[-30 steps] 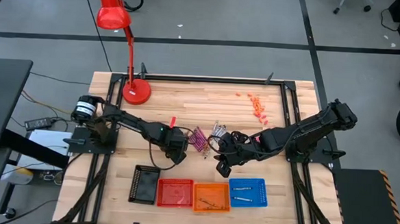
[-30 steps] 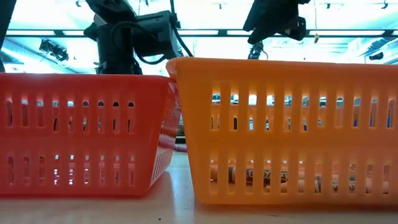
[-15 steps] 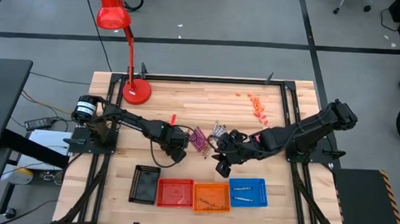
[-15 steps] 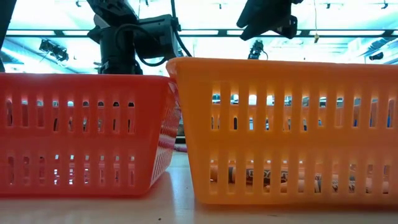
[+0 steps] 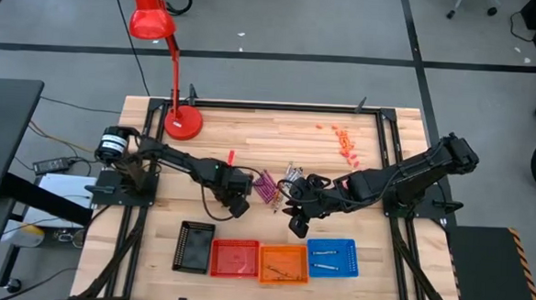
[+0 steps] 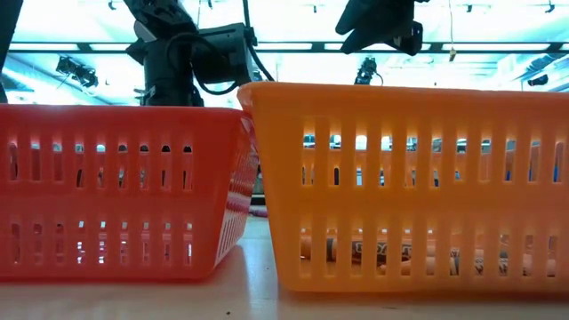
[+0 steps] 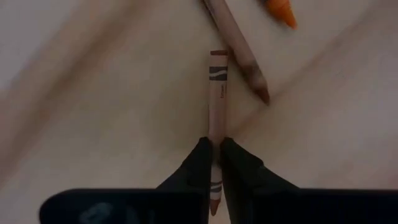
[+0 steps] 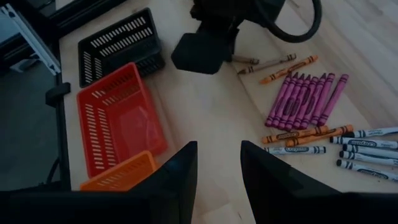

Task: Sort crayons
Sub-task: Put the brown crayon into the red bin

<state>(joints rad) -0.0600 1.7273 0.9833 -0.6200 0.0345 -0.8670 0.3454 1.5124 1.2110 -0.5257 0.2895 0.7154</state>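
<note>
My left gripper (image 7: 214,163) was pinched shut on a brown crayon (image 7: 217,93) lying on the table (image 5: 278,137), beside the row of magenta crayons (image 8: 306,98). A second brown crayon (image 7: 236,50) lay just past it. My right gripper (image 8: 217,171) hovered nearby, fingers parted, holding nothing. The red basket (image 5: 234,258), orange basket (image 5: 283,264) and blue basket (image 5: 332,257) sat along the near edge.

orange basket (image 6: 418,178) cut off at right, its contents blurred, left claw's (image 7: 214,163) crayon (image 7: 217,99) end hidden
</note>
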